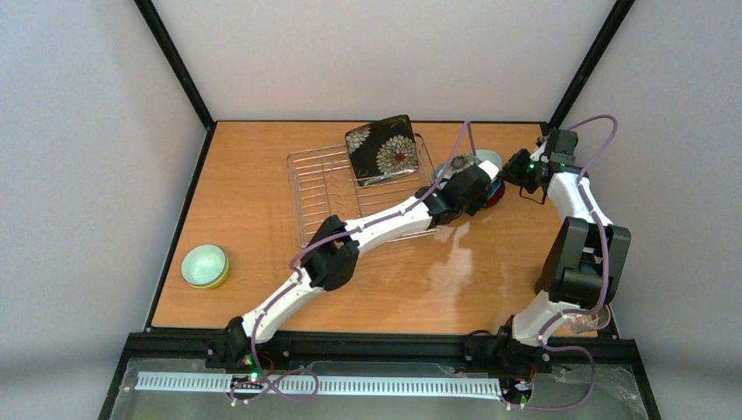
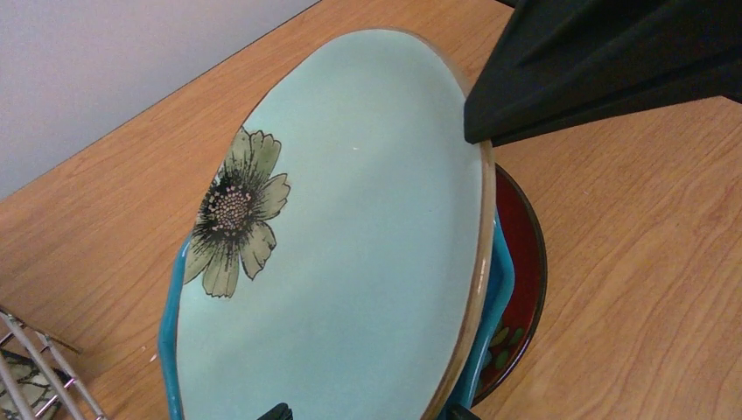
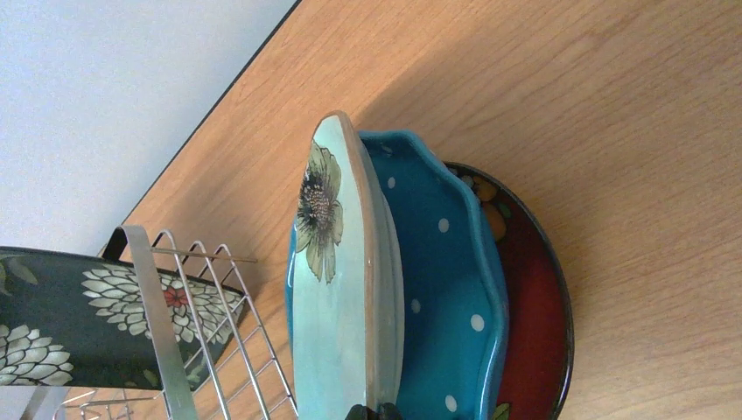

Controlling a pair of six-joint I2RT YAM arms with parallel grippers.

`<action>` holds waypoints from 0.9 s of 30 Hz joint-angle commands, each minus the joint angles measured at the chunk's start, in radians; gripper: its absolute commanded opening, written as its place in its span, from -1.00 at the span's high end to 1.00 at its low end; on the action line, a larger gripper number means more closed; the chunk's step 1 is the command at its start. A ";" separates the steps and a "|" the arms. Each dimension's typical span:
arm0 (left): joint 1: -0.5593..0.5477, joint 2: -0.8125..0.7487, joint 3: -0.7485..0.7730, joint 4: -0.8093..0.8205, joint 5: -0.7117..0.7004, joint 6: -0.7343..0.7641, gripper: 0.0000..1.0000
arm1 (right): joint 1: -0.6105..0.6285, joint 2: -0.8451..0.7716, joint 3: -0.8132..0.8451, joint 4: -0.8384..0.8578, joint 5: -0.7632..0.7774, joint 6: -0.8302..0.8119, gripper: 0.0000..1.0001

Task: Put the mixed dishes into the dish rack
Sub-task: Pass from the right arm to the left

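At two o'clock on the table (image 1: 262, 289), right of the silvery wire dish rack (image 1: 319, 188), the pale mint plate (image 2: 350, 245) leans off the blue dotted plate (image 3: 437, 289). The left gripper (image 1: 479, 185) and right gripper (image 1: 516, 168) sit at its rim, and I cannot tell if either is clamped on it. A weak pinch could drop it.

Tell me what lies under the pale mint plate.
The blue dotted plate sits directly beneath the tilted pale mint plate, with the small red floral plate lowest. Most of the red plate is covered; only one side shows.

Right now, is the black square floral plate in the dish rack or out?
In: the black square floral plate stands tilted at the far end of the dish rack.
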 commanded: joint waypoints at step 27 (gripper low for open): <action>-0.024 0.123 0.051 0.128 -0.184 0.067 -0.99 | 0.053 -0.039 0.015 0.005 -0.061 -0.024 0.96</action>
